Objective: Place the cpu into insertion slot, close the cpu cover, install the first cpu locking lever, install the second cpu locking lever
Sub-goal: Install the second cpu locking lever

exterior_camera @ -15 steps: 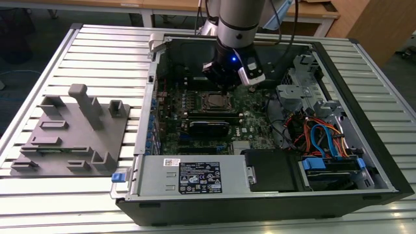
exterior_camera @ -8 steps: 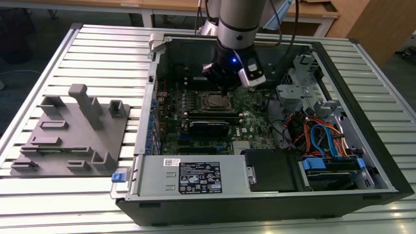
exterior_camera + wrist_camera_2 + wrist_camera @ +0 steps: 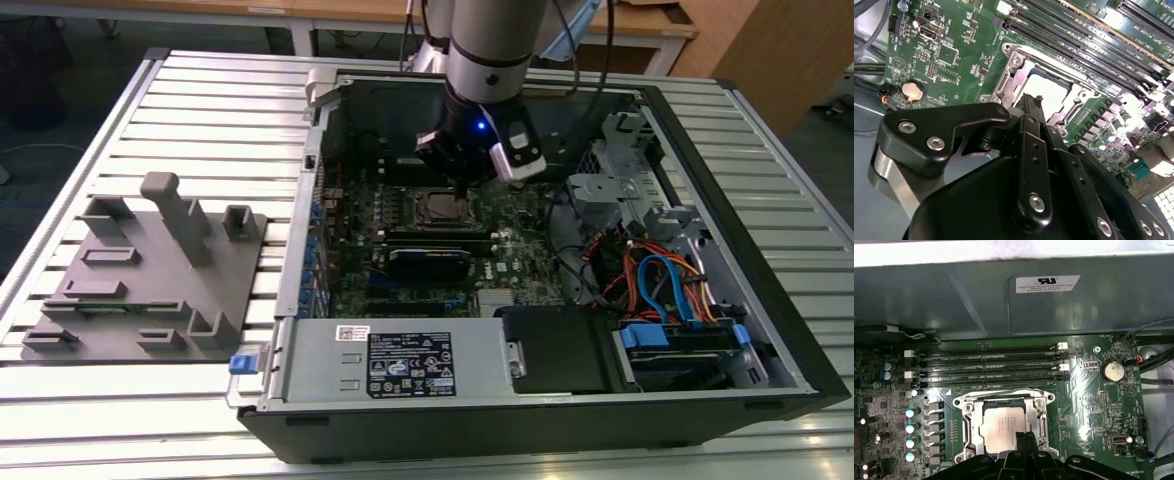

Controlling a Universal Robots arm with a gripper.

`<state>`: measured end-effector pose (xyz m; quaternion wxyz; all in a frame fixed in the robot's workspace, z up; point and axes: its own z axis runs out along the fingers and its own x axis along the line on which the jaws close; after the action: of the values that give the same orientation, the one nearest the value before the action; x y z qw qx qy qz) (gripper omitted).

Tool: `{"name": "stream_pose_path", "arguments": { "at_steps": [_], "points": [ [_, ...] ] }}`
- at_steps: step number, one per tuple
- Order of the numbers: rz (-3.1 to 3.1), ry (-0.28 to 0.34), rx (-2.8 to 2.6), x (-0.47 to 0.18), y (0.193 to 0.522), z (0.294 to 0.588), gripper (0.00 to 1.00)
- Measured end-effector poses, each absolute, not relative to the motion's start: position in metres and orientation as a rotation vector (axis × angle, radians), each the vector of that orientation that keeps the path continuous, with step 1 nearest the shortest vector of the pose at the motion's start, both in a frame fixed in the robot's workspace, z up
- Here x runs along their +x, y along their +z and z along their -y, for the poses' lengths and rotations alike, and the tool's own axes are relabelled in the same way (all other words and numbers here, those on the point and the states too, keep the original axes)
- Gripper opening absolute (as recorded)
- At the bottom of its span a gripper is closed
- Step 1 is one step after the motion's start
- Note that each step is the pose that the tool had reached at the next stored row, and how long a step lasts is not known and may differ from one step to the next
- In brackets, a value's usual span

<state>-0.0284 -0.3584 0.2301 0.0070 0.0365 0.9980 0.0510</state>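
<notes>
Inside the open computer case [image 3: 561, 400], on the slatted table [image 3: 200, 90], the arm reaches down over the green motherboard [image 3: 1089, 410]. Gripper [image 3: 463, 185] hangs just above the socket area at the board's far side in the exterior view.

Fingers [image 3: 1024, 442] in the first wrist view are drawn together into a narrow black tip with no visible gap, nothing seen between them. Tip sits over the near edge of the cpu [image 3: 1001, 427]; contact cannot be told.

Cpu lies flat in the insertion slot [image 3: 968, 412], silver top showing through the window of the cpu cover [image 3: 1041, 422], which lies down flat around it. Second wrist view shows the same socket past the gripper [image 3: 1030, 102], cpu [image 3: 1051, 95] seated, cover frame [image 3: 1014, 62] around it.

Long black memory slots [image 3: 989, 365] run just beyond the socket. Coin battery [image 3: 1113, 371] sits on the board, apart from the socket.

Grey fixture block [image 3: 140, 280] rests on the table at the exterior view's left, well apart from the case.
</notes>
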Motion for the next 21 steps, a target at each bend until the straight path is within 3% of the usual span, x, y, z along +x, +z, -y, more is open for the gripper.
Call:
{"name": "stream_pose_path", "arguments": {
  "at_steps": [21],
  "points": [
    [-3.121, 0.16, 0.114, -0.028, 0.24, 0.362, 0.1]
  ]
}}
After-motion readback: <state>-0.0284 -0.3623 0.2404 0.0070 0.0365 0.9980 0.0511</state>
